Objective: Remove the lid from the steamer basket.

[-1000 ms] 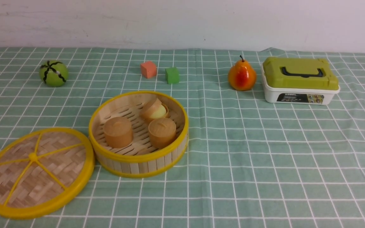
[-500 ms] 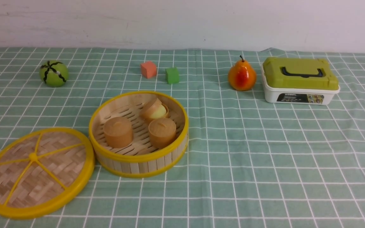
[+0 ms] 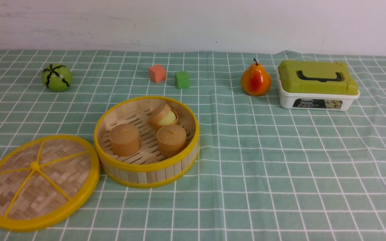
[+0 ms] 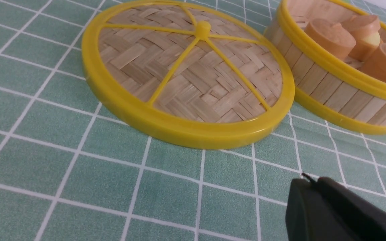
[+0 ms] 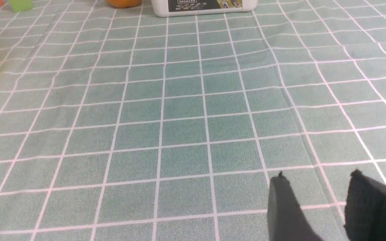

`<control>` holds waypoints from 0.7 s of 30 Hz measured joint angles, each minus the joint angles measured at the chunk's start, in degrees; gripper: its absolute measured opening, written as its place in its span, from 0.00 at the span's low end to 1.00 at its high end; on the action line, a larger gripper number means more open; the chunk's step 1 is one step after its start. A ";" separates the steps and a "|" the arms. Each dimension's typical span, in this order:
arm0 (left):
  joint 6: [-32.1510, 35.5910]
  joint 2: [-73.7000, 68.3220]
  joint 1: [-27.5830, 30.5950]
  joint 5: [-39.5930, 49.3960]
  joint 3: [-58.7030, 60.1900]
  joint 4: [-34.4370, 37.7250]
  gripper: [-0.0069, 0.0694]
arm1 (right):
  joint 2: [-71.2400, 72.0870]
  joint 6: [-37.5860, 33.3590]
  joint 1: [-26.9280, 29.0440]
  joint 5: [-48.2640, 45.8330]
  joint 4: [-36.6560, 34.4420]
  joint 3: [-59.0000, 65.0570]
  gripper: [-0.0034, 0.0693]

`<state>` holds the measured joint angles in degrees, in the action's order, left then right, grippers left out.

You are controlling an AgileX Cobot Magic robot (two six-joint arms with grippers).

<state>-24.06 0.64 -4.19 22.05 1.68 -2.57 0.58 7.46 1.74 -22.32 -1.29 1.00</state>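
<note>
1. While neither arm shows in the front view, the left gripper (image 4: pixel 308 182) hangs low over the checked cloth (image 3: pixel 280 160) near the lid (image 3: pixel 39 182), its jaws together and holding nothing.
2. The right gripper (image 5: pixel 317 182) hovers over bare cloth, jaws parted and empty.
3. The lid lies flat just beside the uncovered steamer basket (image 3: pixel 147 169).
4. The white box (image 3: pixel 317 100) carries a dark label; its writing is too small to read.
</note>
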 joint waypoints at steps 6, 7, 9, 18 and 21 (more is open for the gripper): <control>0.00 0.00 0.00 0.00 0.00 0.00 0.13 | 0.00 0.00 0.00 0.00 0.00 0.00 0.38; 0.00 0.00 0.00 0.00 0.00 0.00 0.13 | 0.00 0.00 0.00 0.00 0.00 0.00 0.38; 0.00 0.00 0.00 0.00 0.00 0.00 0.13 | 0.00 0.00 0.00 0.00 0.00 0.00 0.38; 0.05 0.00 0.00 0.00 0.00 0.00 0.14 | 0.00 0.00 0.00 0.00 0.00 0.00 0.38; 0.05 0.00 0.00 0.00 0.00 0.00 0.14 | 0.00 0.00 0.00 0.00 0.00 0.00 0.38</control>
<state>-24.01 0.64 -4.19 22.05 1.68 -2.57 0.58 7.46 1.74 -22.32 -1.29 1.00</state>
